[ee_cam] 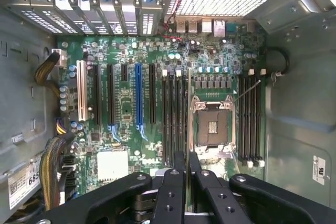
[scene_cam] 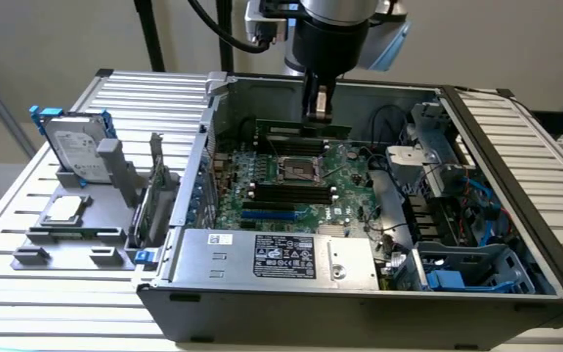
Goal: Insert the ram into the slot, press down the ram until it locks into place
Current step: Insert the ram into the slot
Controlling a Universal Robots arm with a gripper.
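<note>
The tool (scene_cam: 318,116) is clamped on the ram (scene_cam: 284,130), holding it level up over the open PC case (scene_cam: 516,169) and not seated in anything yet. In the wrist view the tool (ee_cam: 187,162) has its fingers (ee_cam: 179,163) pinched on the stick. The ram (ee_cam: 189,108) shows edge-on as a thin pale line running alongside the bank of black slots, between them and the CPU socket (ee_cam: 212,124). The slot (ee_cam: 182,114) is the nearest one, but whether the ram sits right above it or just beside it, I honestly can't tell. The blue slot (ee_cam: 138,95) is well off to the side.
</note>
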